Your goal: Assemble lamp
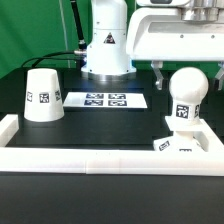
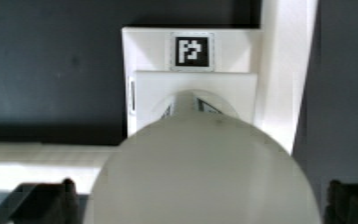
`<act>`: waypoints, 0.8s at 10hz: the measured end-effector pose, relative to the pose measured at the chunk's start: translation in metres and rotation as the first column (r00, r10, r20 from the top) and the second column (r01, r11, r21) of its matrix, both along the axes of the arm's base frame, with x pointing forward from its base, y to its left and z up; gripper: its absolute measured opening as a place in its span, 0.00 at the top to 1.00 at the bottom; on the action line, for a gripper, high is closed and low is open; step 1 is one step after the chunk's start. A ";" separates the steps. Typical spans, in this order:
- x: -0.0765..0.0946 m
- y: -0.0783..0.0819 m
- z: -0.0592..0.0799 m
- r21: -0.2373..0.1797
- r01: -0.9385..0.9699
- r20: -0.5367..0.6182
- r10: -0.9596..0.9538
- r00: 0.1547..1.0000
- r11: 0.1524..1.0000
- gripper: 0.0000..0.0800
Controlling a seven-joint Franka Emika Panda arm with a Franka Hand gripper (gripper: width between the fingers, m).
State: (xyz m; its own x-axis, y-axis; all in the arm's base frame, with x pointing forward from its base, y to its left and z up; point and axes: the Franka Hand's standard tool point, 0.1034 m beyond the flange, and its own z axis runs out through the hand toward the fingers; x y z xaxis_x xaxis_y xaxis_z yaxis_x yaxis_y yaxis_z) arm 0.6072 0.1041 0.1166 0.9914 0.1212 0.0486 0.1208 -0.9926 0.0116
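Observation:
The round white bulb (image 1: 186,90) stands upright on its short stem on the flat square base (image 1: 181,141), at the exterior view's right, against the front rail. The cone shade (image 1: 42,95) stands alone at the exterior view's left. My gripper (image 1: 187,74) is open over the bulb, one finger on each side of the bulb's head and not touching it. In the wrist view the bulb (image 2: 197,160) fills the space between my two dark fingers (image 2: 48,202), with gaps on both sides. The base (image 2: 194,85) and its tag lie beyond it.
The marker board (image 1: 105,100) lies flat behind the middle of the table, in front of the arm's foot. A white raised rail (image 1: 100,160) runs along the front and turns up at the left corner; it also shows beside the base in the wrist view (image 2: 284,60).

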 end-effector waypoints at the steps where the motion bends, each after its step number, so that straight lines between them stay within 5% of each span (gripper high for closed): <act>1: 0.001 0.000 0.001 -0.002 -0.046 0.001 0.046 0.999 0.999 0.13; 6: 0.001 -0.002 0.000 -0.015 -0.340 -0.010 0.340 0.940 0.940 0.13; 7: 0.001 -0.002 0.000 -0.015 -0.340 -0.010 0.340 0.940 0.940 0.25; 8: 0.001 -0.002 0.000 -0.015 -0.339 -0.010 0.338 0.941 0.941 0.25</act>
